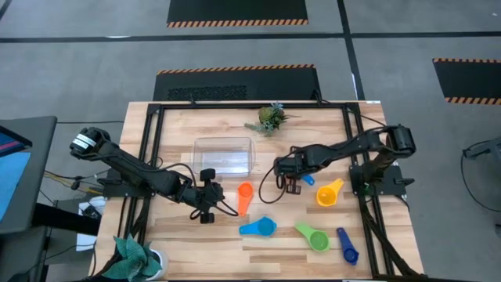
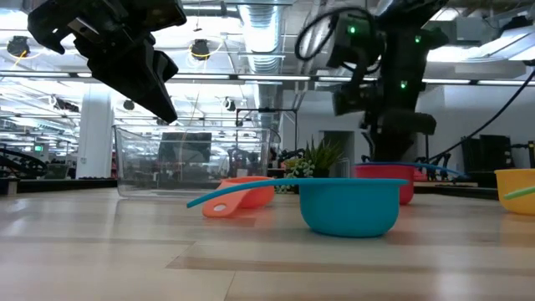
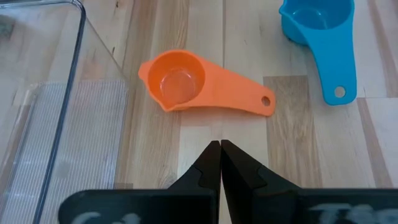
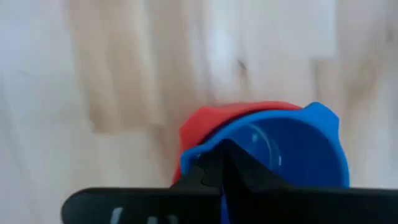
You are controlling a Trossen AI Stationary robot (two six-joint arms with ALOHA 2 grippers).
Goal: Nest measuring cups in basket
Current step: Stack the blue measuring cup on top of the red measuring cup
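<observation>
While the left gripper (image 3: 220, 149) hovers closed and empty just short of the orange cup (image 3: 180, 84) beside the basket (image 1: 224, 154), the right gripper (image 4: 221, 163) pinches a blue cup (image 4: 280, 149) nested in the red cup (image 4: 205, 124).

Basket (image 1: 225, 154) sits behind the measuring cups (image 1: 291, 211); plant sprig (image 1: 268, 118) behind the basket

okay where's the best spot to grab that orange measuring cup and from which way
Probably the flat handle of the orange measuring cup, taken from straight above with fingers across its width. It lies flat and alone on the table, bowl towards the basket; the left gripper, shut, hovers nearby.
</observation>
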